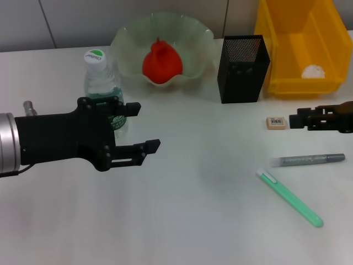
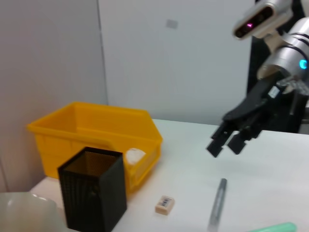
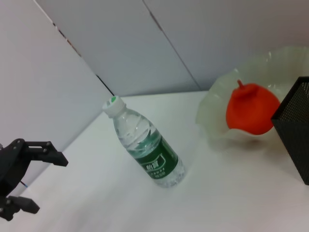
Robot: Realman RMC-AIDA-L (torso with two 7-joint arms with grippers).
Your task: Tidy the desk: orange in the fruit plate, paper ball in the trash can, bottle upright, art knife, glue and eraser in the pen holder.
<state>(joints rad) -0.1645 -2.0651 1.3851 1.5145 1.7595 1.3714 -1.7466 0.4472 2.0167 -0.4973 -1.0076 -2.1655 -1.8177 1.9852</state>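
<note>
The left gripper (image 1: 144,128), matte black with blocky fingers, hangs over the white desk (image 1: 182,215) with its jaws spread wide and nothing between them; it sits just in front of the clear plastic water bottle (image 1: 102,83) with the dark green label and white cap, which stands upright behind it. The right gripper (image 1: 293,118), also black, reaches in from the right edge with its fingers partly open on nothing, its tips well above the desk and the small beige rectangular eraser (image 1: 277,122) with a barcode label.

The large pale green translucent fruit plate (image 1: 127,41) with the wavy rim holds the red-orange knobbly orange (image 1: 162,63) in its middle. The bright yellow rectangular plastic trash can (image 1: 287,33) at the back right has the small white crumpled paper ball (image 1: 314,71) lying on its floor. Between plate and bin stands the black square metal mesh pen holder (image 1: 244,67), taller than wide; its inside looks dark and I cannot make out any contents.

In front of the eraser, a slim grey pen-shaped stick (image 1: 308,159) lies flat on the desk, and nearer still a pale green and white slender tool (image 1: 289,197) lies at a slant
</note>
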